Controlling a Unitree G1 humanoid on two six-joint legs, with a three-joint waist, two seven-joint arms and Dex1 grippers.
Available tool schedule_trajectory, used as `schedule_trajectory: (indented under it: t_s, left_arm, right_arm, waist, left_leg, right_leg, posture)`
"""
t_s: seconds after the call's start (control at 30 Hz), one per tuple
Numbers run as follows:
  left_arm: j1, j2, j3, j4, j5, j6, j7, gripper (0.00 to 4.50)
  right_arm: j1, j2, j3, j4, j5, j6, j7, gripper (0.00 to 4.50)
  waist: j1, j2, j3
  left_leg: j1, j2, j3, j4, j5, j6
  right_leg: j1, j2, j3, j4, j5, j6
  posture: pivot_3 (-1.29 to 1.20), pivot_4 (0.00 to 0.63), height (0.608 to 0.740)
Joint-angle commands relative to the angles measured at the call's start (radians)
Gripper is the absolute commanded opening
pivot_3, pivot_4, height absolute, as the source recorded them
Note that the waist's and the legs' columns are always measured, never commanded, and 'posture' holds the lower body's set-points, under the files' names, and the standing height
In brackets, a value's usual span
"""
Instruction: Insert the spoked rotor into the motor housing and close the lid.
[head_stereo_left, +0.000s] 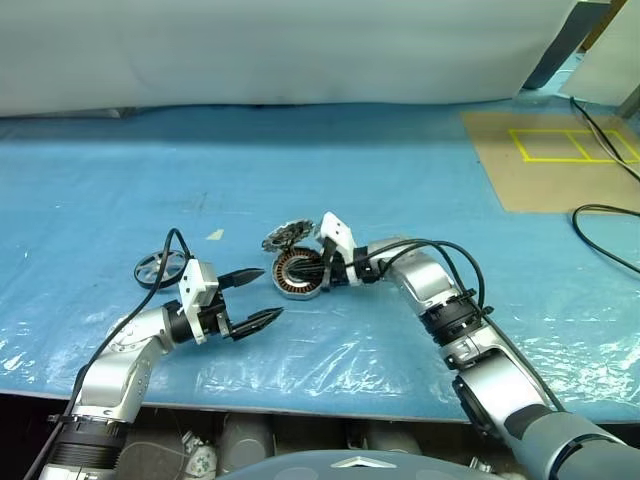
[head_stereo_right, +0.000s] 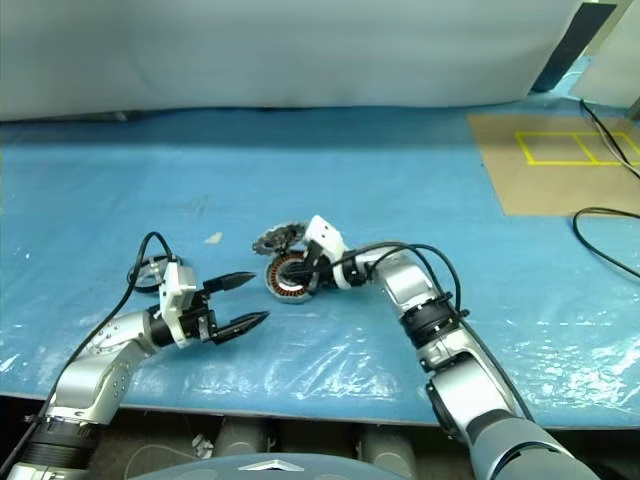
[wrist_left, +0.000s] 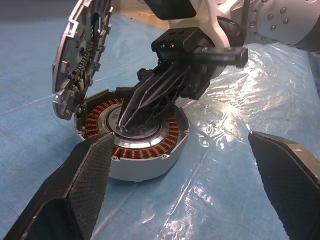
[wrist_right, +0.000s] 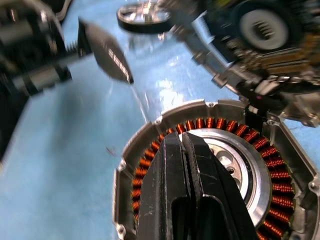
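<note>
Pressing motor housing (wrist_left: 135, 150) hub, right gripper (wrist_left: 125, 120)

The motor housing (head_stereo_right: 291, 277) rests on the blue plastic-covered table (head_stereo_right: 330, 170), copper windings facing up. The lid (head_stereo_right: 277, 238) stands tilted open at its far edge. The right gripper (head_stereo_right: 307, 274), fingers together, points into the housing centre. The left gripper (head_stereo_right: 243, 301), fingers spread, sits near the housing, apart from it. The spoked rotor (head_stereo_right: 149, 276) lies behind the left arm.
</note>
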Motion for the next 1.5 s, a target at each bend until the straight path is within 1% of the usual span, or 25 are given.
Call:
schedule_trajectory:
  t_s: [0.03,0.13,0.23,0.33,0.47,0.6,0.63,0.77,0.8,0.9,1.03,1.13,1.27,1.33,1.4,1.5]
  left_arm:
    - [-0.006,0.007,0.015,-0.011,-0.009,-0.02,-0.011,4.5]
    - [-0.011,0.003,0.012,-0.008,-0.007,-0.021,-0.011,4.5]
    - [-0.016,0.0,0.008,-0.009,-0.006,-0.019,-0.006,4.5]
    - [-0.018,-0.002,0.005,-0.01,-0.004,-0.018,-0.004,4.5]
    - [-0.02,-0.002,0.004,-0.01,-0.004,-0.017,-0.002,4.5]
    - [-0.02,0.002,0.009,0.004,-0.003,-0.026,-0.011,4.5]
    - [-0.02,0.003,0.009,0.006,-0.002,-0.028,-0.013,4.5]
    - [-0.018,0.003,0.012,0.009,-0.006,-0.031,-0.016,4.5]
    - [-0.018,0.003,0.012,0.01,-0.006,-0.032,-0.016,4.5]
    - [-0.017,0.003,0.014,0.012,-0.006,-0.035,-0.018,4.5]
    - [-0.016,0.002,0.013,0.01,-0.007,-0.036,-0.016,4.5]
    - [-0.014,-0.001,0.01,0.005,-0.007,-0.035,-0.013,4.5]
    - [-0.01,0.0,0.01,0.0,-0.007,-0.034,-0.01,4.5]
    - [-0.006,0.0,0.009,-0.007,-0.007,-0.031,-0.008,4.5]
    - [-0.004,0.0,0.008,-0.013,-0.008,-0.028,-0.005,4.5]
    - [-0.009,0.002,0.006,-0.017,-0.008,-0.022,-0.002,4.5]
  right_arm:
    - [-0.052,0.012,-0.077,-0.046,0.092,0.076,0.019,0.01]
    - [-0.047,0.003,-0.061,-0.062,0.081,0.075,0.022,0.01]
    - [-0.018,-0.019,0.02,-0.06,-0.002,0.005,0.012,0.01]
    - [0.018,-0.043,0.109,-0.037,-0.09,-0.07,0.007,0.01]
    - [0.026,-0.061,0.167,0.033,-0.183,-0.154,-0.025,0.01]
    - [0.019,-0.049,0.113,0.023,-0.13,-0.122,-0.003,0.01]
    - [0.018,-0.047,0.108,0.023,-0.127,-0.12,-0.003,0.01]
    - [-0.013,-0.013,-0.001,-0.04,0.004,-0.022,0.028,0.01]
    - [-0.016,-0.012,-0.011,-0.061,0.023,0.001,0.037,0.01]
    - [-0.02,-0.009,-0.02,-0.097,0.043,0.029,0.038,0.01]
    - [-0.013,-0.01,0.012,-0.107,0.007,0.0,0.027,0.01]
    - [-0.007,-0.013,0.05,-0.081,-0.037,-0.023,0.017,0.01]
    - [-0.01,-0.014,0.101,-0.003,-0.136,-0.097,-0.051,0.01]
    - [-0.015,-0.023,0.127,0.042,-0.181,-0.124,-0.072,0.01]
    - [-0.012,-0.041,0.153,0.056,-0.207,-0.151,-0.059,0.01]
    - [0.007,-0.052,0.148,0.021,-0.179,-0.13,-0.021,0.01]
  waist:
    - [0.0,0.0,0.0]
    - [0.0,0.0,0.0]
    - [0.0,0.0,0.0]
    - [-0.001,0.0,0.0]
    - [-0.006,-0.001,-0.001]
    - [-0.003,0.0,0.0]
    - [-0.002,0.0,0.0]
    - [0.0,0.0,0.0]
    - [0.0,0.0,0.0]
    - [-0.001,0.0,0.0]
    - [-0.003,-0.001,0.0]
    - [-0.003,-0.001,0.0]
    - [-0.003,-0.001,0.0]
    - [-0.006,-0.001,0.0]
    - [-0.006,-0.001,0.0]
    - [-0.003,0.0,0.0]
  left_leg:
    - [-0.002,0.0,0.0,0.0,0.0,0.0]
    - [-0.009,0.0,0.0,0.0,0.002,0.003]
    - [-0.013,0.0,0.0,0.0,0.002,0.003]
    - [-0.014,0.0,0.0,0.0,0.002,0.002]
    - [-0.01,0.0,0.0,0.0,0.0,0.0]
    - [0.004,0.0,0.0,0.0,0.0,0.0]
    - [0.005,0.0,0.0,0.0,-0.001,0.001]
    - [0.003,0.0,0.0,0.0,-0.001,0.002]
    - [0.001,0.0,0.0,0.0,0.0,0.0]
    - [-0.006,0.0,0.0,0.0,0.001,0.002]
    - [-0.013,0.0,0.0,0.0,0.002,0.003]
    - [-0.014,0.0,0.0,0.0,0.002,0.002]
    - [-0.014,0.0,0.0,0.0,0.001,0.001]
    - [-0.011,0.0,0.0,0.0,0.0,0.0]
    - [-0.008,0.0,0.0,0.0,0.0,0.0]
    - [0.002,0.0,0.0,0.0,0.0,0.0]
  right_leg:
    - [-0.002,0.0,0.0,0.0,0.0,0.0]
    - [-0.008,0.001,-0.001,0.001,0.001,0.001]
    - [-0.012,0.001,-0.002,0.002,0.003,0.004]
    - [-0.012,0.001,-0.003,0.001,0.003,0.004]
    - [-0.009,0.001,-0.002,0.001,0.001,0.001]
    - [0.003,0.0,0.0,0.0,0.0,0.0]
    - [0.004,0.0,0.0,0.0,0.0,0.0]
    - [0.003,-0.001,0.0,0.0,0.0,0.0]
    - [0.002,-0.001,0.0,0.0,0.0,0.0]
    - [-0.005,0.0,0.0,0.0,0.0,0.0]
    - [-0.013,0.001,-0.002,0.001,0.003,0.004]
    - [-0.013,0.001,-0.002,0.001,0.003,0.004]
    - [-0.013,0.001,-0.002,0.001,0.002,0.003]
    - [-0.011,0.001,-0.001,0.001,0.001,0.0]
    - [-0.008,0.001,-0.001,0.002,0.0,0.0]
    - [0.001,0.001,0.0,0.001,0.0,0.0]
  posture:
    - [0.0,0.15,0.74]
    - [0.0,0.15,0.74]
    - [0.0,0.15,0.74]
    - [0.0,0.15,0.74]
    - [0.0,0.15,0.74]
    - [0.0,0.15,0.74]
    - [0.0,0.15,0.74]
    - [0.0,0.15,0.74]
    - [0.0,0.15,0.74]
    - [0.0,0.15,0.74]
    - [0.0,0.15,0.74]
    - [0.0,0.15,0.74]
    - [0.0,0.15,0.74]
    - [0.0,0.15,0.74]
    - [0.0,0.15,0.74]
    - [0.0,0.15,0.74]
